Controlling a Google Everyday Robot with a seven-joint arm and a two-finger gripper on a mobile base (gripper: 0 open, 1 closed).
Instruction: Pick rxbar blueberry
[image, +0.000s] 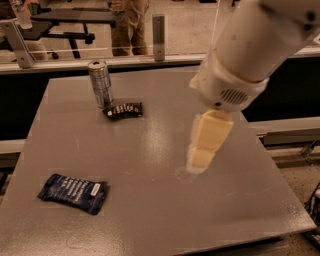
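The rxbar blueberry (74, 192) lies flat on the grey bench (150, 215) toward 8 o'clock, well apart from the hand (198, 162), which hangs just right of centre, pointing down. Whether the hand is spread or pressed together I cannot tell. A silver can (101, 84) stands at 11 o'clock, a small black wrapper (123, 110) just beside it.

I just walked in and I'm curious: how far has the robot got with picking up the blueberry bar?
Barely begun. Nothing looks done: the rxbar blueberry lies flat near the table's front left corner, untouched. In hand: the gripper hovers over the table's middle-right, well apart from the bar. Left: reach across to it, grasp and lift, avoiding the black wrapper by the can.
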